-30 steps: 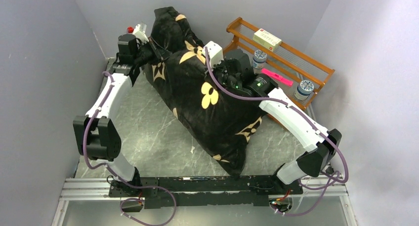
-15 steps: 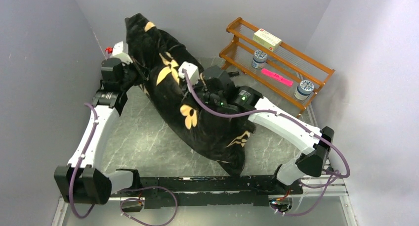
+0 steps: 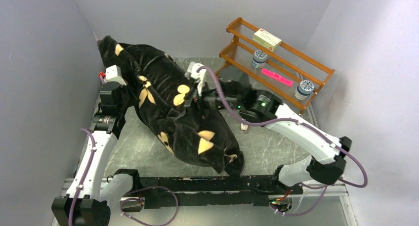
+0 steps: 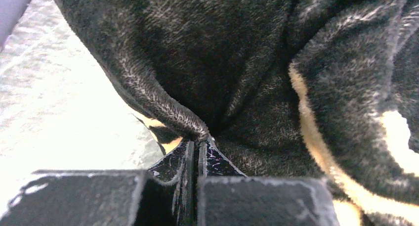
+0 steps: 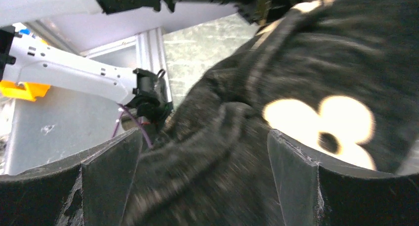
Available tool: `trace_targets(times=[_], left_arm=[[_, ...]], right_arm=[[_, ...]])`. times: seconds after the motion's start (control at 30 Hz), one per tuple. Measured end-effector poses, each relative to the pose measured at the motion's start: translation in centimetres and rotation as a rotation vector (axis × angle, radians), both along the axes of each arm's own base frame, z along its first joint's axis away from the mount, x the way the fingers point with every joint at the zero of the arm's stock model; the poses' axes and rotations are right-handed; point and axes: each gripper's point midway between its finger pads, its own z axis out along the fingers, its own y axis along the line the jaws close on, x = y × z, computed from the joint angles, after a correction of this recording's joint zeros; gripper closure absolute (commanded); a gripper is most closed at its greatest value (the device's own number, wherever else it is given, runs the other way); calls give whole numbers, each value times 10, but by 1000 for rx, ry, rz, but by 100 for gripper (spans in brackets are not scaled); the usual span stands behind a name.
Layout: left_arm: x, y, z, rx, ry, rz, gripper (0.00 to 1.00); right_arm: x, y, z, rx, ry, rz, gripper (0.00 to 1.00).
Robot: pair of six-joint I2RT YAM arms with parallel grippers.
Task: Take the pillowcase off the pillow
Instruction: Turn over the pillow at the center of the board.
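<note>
Honestly barely started: the pillowcase (image 3: pixel 173 112) covered everything, with no white pillow showing anywhere. Left fingers (image 4: pixel 179 161) were pressed together, pinching a fold of the plush at their tips. Right fingers (image 5: pixel 111 161) were spread wide with the bundle bulging between them, not clamped. Far end sat crammed by the wall (image 3: pixel 44 63) past the left fingers. Bare counter (image 3: pixel 267 147) behind the right fingers looked like the pulling room, though the rack (image 3: pixel 276 53) was close

Pillowcase (image 3: pixel 168 112) on table (image 3: pixel 269 148); rack (image 3: pixel 296 53) behind, right.
</note>
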Motion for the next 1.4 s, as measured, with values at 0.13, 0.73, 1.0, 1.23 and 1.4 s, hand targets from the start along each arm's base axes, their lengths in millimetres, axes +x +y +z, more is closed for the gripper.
trace_targets(times=[0.13, 0.73, 1.0, 1.23, 1.4], left_arm=[[-7, 8, -10, 26, 16, 30, 95], [-16, 12, -33, 80, 38, 18, 95], [-18, 16, -41, 88, 63, 34, 95], [-17, 19, -46, 82, 84, 48, 95], [-3, 15, -35, 51, 71, 47, 95]], right_arm=[[21, -35, 24, 73, -29, -97, 0], [74, -30, -133, 21, 455, -187, 19], [63, -1, -142, 42, 473, -39, 100], [67, 17, -125, -41, 380, -5, 100], [84, 14, -103, -125, 206, -48, 100]])
